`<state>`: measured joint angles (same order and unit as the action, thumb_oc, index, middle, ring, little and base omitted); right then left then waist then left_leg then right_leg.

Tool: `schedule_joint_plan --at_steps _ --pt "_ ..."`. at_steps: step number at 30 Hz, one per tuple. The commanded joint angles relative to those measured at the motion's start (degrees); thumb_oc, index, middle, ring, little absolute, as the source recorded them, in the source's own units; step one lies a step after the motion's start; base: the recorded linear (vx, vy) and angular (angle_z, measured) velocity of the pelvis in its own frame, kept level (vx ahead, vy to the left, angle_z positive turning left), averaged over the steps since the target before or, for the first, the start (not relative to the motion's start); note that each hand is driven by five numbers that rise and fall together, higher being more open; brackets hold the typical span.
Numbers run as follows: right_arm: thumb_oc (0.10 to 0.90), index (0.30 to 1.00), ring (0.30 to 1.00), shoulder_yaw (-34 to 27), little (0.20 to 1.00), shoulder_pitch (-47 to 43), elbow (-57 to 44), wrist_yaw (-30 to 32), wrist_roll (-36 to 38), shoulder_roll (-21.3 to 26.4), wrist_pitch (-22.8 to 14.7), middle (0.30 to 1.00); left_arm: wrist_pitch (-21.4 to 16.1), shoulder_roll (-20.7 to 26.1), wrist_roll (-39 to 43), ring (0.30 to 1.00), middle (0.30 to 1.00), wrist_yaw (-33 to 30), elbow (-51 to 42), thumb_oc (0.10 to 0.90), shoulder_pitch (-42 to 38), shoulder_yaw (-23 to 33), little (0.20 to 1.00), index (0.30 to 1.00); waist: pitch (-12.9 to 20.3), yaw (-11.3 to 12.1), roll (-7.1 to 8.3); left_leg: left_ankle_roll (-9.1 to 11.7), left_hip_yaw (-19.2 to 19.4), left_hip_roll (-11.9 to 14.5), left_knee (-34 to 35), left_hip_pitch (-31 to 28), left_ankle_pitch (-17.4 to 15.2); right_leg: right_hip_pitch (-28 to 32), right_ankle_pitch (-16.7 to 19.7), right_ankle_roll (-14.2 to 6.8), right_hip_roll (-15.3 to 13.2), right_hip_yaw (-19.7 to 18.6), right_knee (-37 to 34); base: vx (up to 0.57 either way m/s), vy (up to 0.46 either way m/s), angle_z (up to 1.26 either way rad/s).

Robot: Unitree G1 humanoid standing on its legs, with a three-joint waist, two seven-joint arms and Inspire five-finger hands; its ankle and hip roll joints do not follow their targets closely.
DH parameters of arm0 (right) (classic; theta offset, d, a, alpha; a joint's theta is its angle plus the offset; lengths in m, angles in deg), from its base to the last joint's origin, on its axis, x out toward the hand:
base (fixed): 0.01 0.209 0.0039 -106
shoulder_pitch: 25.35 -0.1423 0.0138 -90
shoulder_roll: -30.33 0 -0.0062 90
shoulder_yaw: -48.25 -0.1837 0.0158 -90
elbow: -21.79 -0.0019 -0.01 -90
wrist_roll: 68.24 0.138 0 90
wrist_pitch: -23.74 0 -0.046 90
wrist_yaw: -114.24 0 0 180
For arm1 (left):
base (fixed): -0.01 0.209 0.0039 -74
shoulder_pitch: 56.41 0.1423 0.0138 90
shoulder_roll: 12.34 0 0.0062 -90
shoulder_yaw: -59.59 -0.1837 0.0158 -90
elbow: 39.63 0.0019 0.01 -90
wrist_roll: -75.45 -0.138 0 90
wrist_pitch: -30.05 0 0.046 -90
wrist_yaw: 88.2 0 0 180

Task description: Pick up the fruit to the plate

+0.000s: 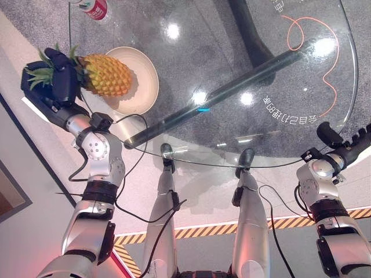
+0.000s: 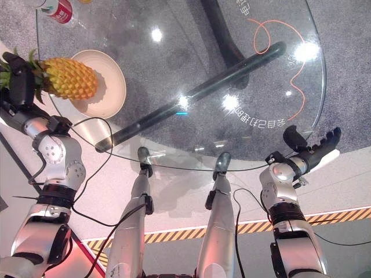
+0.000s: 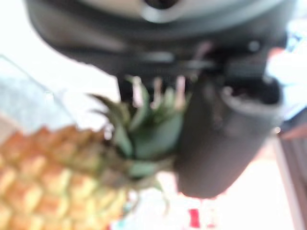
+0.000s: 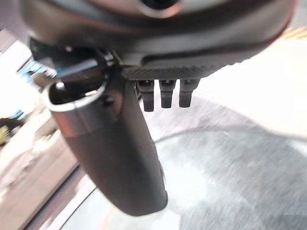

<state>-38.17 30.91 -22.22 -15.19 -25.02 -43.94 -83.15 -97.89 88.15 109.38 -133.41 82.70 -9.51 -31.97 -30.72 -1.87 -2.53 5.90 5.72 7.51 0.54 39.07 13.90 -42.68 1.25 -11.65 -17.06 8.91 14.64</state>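
The left robot hand [image 1: 58, 81] is clenched round the leafy crown of the pineapple [image 1: 107, 75], which is turned on its side with its body over the near half of the plate [image 1: 145, 87]. Gripping the crown makes sense to me: the leaves give the fingers something narrow to close on, where the scaly body is too wide. Whether the fruit already rests on the plate or hangs above it, I cannot tell. The plate sits close to the left rim of the round glass desk [image 1: 232, 52], so the hand works right at the edge and the arm can pull away outward. A clear bottle with a red label [image 1: 95, 8] stands beyond the plate, well apart from the fruit. Across the middle the glass is bare. At the far right, the right robot hand [image 2: 316, 145] waits off the desk's rim, fingers released and straight, grasping nothing.
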Motion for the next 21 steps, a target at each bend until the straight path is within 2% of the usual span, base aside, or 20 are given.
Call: schedule_joint_plan --at_steps 1,10,21 --pt "0.8 0.9 0.9 -2.5 0.9 -1.9 3.1 -2.1 2.1 5.1 -4.9 0.9 -6.3 8.0 -8.8 0.3 0.3 -4.1 0.1 0.1 -9.2 0.7 0.2 0.3 0.9 1.8 2.7 4.2 0.4 4.1 -3.7 -1.9 -4.8 3.2 6.6 -1.0 -0.8 4.7 -5.1 0.0 0.0 0.0" --pt "0.8 0.9 0.9 -1.6 0.9 -2.8 14.0 -7.2 4.2 6.3 -5.2 0.9 -6.1 10.9 -16.5 0.3 0.3 -12.0 5.9 0.1 -11.8 -2.3 0.2 0.3 0.9 1.7 2.29 4.2 0.3 4.0 -4.4 -1.3 -5.3 2.7 6.0 -0.7 -0.4 4.2 -4.8 0.0 0.0 0.0" --pt "0.8 0.9 0.9 -1.7 0.9 -4.0 21.7 -11.2 6.0 5.6 -4.3 0.9 -5.4 10.2 -18.4 0.3 0.3 -11.3 7.6 0.1 -13.7 -4.9 0.2 0.3 0.9 2.0 2.38 3.9 -0.3 3.8 -5.2 -0.3 -5.9 2.0 5.6 -0.6 0.3 4.0 -4.3 0.0 0.0 0.0"
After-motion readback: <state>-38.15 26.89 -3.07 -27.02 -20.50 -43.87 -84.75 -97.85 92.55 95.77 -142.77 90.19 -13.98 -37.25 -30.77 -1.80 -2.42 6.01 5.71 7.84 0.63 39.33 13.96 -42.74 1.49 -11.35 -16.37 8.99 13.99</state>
